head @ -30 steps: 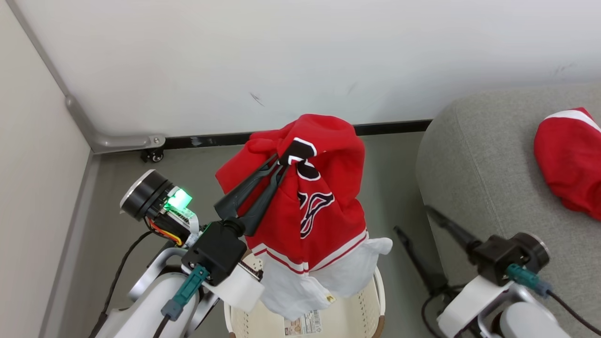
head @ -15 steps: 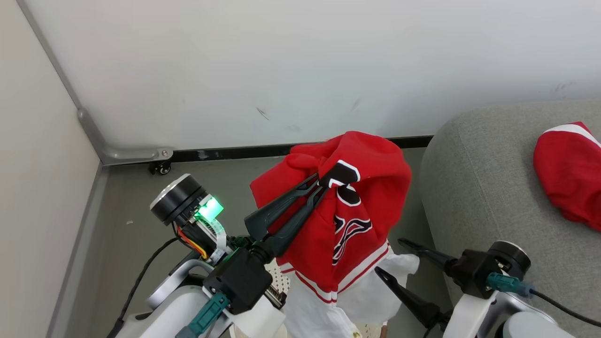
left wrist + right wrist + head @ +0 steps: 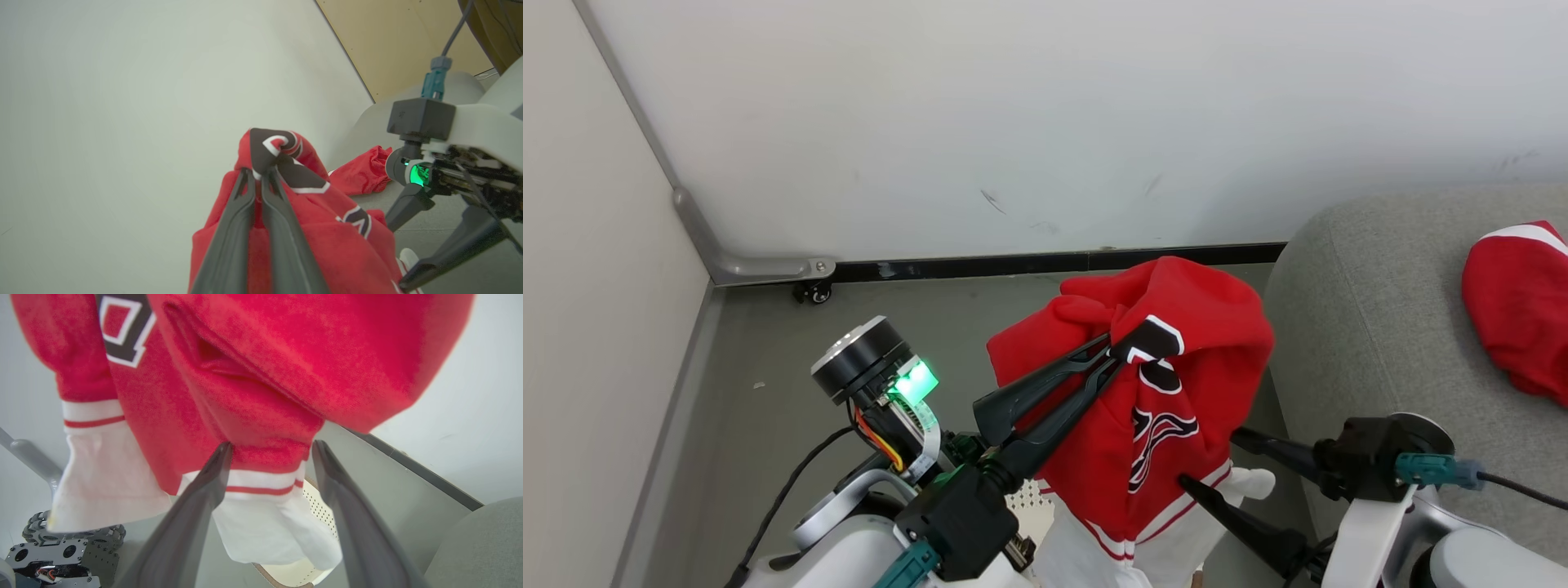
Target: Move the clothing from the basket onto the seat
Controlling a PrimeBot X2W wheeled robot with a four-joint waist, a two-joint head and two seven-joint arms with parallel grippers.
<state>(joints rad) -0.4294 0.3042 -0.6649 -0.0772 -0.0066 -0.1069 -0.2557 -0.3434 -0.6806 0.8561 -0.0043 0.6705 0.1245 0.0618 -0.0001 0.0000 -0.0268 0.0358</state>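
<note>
My left gripper (image 3: 1121, 356) is shut on a bright red garment (image 3: 1192, 327) with black-and-white lettering and white trim, which hangs in the air just left of the seat (image 3: 1372, 310). In the left wrist view the left gripper (image 3: 257, 173) pinches a fold of that garment (image 3: 318, 228). My right gripper (image 3: 1210, 459) stands open at the garment's lower hem; in the right wrist view the right gripper (image 3: 272, 444) frames the white-trimmed hem (image 3: 261, 486). A second red garment (image 3: 1515, 310) lies on the grey seat. Part of the cream basket (image 3: 318, 506) shows below.
A white wall with a dark baseboard (image 3: 1054, 263) runs behind the grey floor. A small caster and metal bracket (image 3: 809, 290) sit in the left corner. The robot's wheeled base (image 3: 61, 551) shows low in the right wrist view.
The left gripper has carried the lettered garment to the right, close to the seat. The right gripper has swung in under the garment's hem. The head view has shifted too.
</note>
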